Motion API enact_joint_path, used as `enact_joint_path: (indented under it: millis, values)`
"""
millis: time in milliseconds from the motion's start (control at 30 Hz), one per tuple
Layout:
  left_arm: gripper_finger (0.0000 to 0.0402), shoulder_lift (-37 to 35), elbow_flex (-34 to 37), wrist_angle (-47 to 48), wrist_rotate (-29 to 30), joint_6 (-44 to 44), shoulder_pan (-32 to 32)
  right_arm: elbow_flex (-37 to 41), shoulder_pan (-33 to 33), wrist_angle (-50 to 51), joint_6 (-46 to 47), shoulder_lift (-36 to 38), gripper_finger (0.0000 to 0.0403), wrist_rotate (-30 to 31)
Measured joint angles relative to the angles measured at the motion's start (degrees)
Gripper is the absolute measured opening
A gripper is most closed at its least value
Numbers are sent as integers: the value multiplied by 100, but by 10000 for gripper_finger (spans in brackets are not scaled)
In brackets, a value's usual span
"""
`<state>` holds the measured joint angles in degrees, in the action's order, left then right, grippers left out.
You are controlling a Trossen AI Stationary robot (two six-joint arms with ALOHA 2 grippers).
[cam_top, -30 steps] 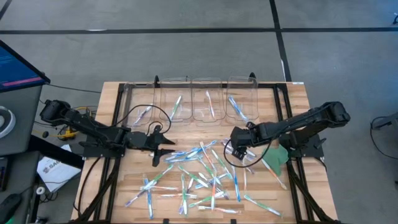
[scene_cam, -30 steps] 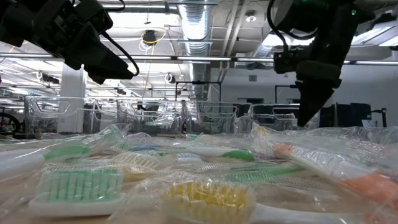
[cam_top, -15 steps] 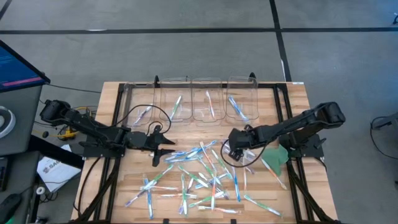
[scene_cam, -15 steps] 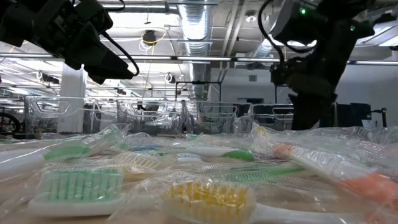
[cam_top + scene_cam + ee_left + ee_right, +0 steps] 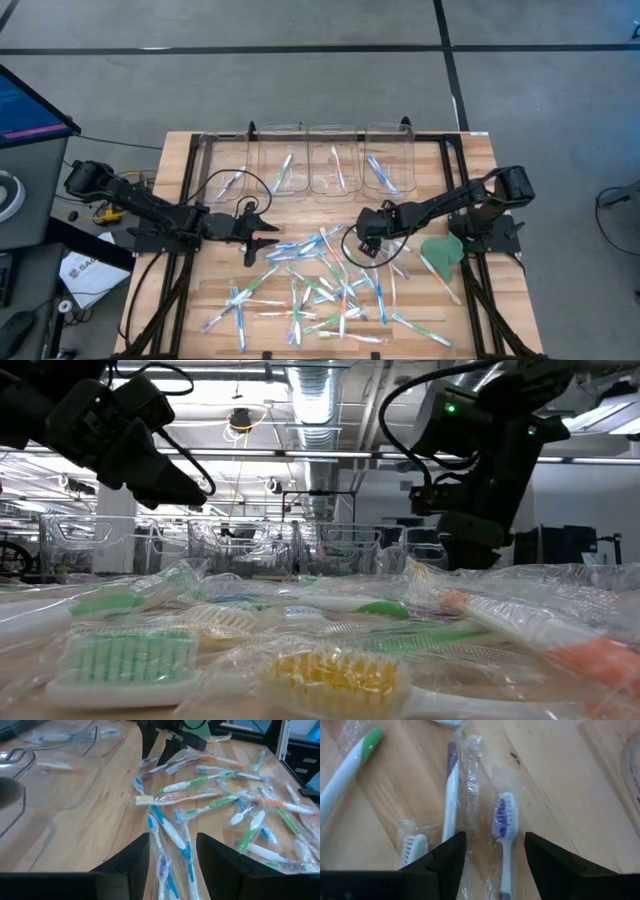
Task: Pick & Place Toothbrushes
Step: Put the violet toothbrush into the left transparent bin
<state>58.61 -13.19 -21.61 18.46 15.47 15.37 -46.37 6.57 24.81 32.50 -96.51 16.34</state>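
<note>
On bench, wrapped toothbrushes seen scattered across middle and near half; few more lodged in clear bins along far edge. Right claw lowered at far edge of pile, fingers spread, purple-bristled toothbrush lying between them, not pinched. Left claw held above bare wood beside pile, fingers spread, nothing gripped. Green leaf-shaped piece noted near right arm base.

Toothbrushes lie scattered before the bins.
</note>
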Motion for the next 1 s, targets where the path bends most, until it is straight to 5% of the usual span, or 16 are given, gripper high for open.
enact_joint_path:
  millis: [367, 800, 1000]
  values:
    - [154, -2, 24, -94, 0, 1, -1, -275, -5, 110, -617, -49, 15, 1]
    - [154, -2, 24, -216, 377, -19, -1, -385, 144, 361, -567, 58, 2, 29]
    - [154, -4, 24, -298, 708, -5, -1, -802, 347, 861, -552, 133, 1, 518]
